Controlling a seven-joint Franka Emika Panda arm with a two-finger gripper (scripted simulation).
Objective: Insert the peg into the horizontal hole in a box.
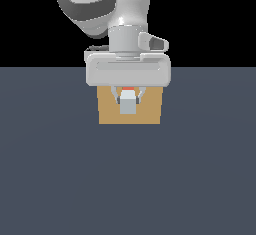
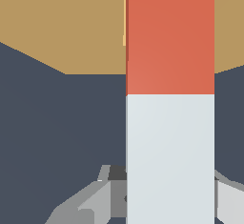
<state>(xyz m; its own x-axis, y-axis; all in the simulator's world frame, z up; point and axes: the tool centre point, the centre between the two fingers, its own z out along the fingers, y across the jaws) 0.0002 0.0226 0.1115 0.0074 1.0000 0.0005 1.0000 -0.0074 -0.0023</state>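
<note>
Exterior view is looking straight at the arm, and the pincer is hanging low in front of the box, pinching the peg between its two fingers. You're seeing the peg pretty much end-on here: the pale grey-white end is facing the camera, with just a sliver of the orange-red part peeking out at 12 o'clock above it. The box is sitting on the dark slate bench, and the white hand body is covering its top edge. The hole is hiding behind the peg and fingers in this view, so I can't make it out.

Wrist view is giving a better read. The peg is running lengthwise away from the camera, grey-white half close to the fingers, orange-red half pointing at the box. A thin lighter tan strip is showing right along one edge of the orange tip, and that looks like the hole, mostly covered by the peg itself. Can't tell whether the tip is actually going in or just sitting right at the face.
</note>
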